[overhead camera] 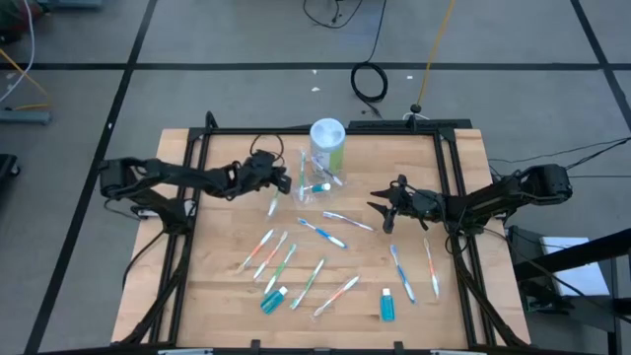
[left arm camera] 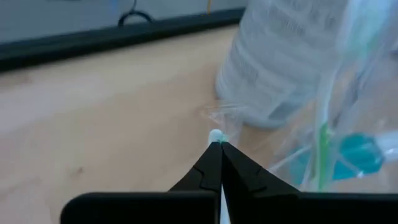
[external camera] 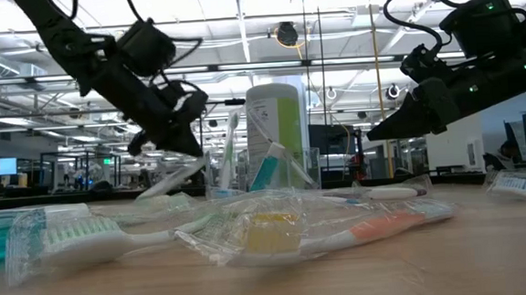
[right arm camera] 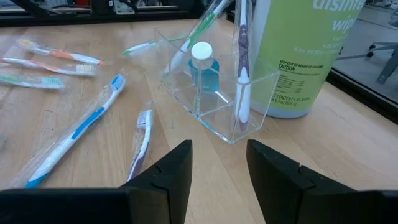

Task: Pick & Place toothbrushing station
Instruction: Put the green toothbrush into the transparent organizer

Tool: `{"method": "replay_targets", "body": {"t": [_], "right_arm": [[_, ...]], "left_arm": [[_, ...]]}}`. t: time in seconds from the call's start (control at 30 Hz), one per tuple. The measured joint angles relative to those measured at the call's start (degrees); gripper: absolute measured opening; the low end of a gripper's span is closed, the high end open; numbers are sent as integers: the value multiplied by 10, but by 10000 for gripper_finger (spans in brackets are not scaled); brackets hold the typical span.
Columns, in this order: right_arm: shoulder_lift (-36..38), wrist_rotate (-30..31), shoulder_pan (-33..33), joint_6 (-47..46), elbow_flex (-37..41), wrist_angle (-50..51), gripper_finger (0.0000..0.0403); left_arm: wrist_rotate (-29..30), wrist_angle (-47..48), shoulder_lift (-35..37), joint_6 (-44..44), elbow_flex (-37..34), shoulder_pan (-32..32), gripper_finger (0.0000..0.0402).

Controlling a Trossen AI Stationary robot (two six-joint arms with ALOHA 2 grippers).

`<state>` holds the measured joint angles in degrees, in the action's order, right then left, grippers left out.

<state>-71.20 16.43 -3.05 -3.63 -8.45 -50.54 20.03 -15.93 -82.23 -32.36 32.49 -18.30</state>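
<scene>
Currently left gripper (overhead camera: 279, 183) centre-left of the high view, fingers clamped on a wrapped toothbrush (overhead camera: 274, 204), beside the clear holder (right arm camera: 214, 93) | right gripper (overhead camera: 385, 207) centre-right, fingers apart, gripping nothing | holder sits upper centre before the green wipes canister (overhead camera: 326, 144), containing toothbrushes and a blue tube (right arm camera: 203, 67) | other toothbrushes (overhead camera: 321, 232) and tubes (overhead camera: 386, 305) scattered across the lower table (overhead camera: 217, 296)

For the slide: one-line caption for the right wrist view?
Open right gripper faces clear organizer holding toothbrushes and a blue tube, beside green-labelled canister.
</scene>
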Motion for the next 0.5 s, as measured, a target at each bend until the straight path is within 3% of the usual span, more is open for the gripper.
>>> {"method": "replay_targets", "body": {"t": [0.23,0.5], "right_arm": [[0,0,0,0,0,0,144],[0,0,0,-2,0,2,144]], "left_arm": [[45,-6,78,23,0,14,3],[138,-13,139,57,0,60,2]]}}
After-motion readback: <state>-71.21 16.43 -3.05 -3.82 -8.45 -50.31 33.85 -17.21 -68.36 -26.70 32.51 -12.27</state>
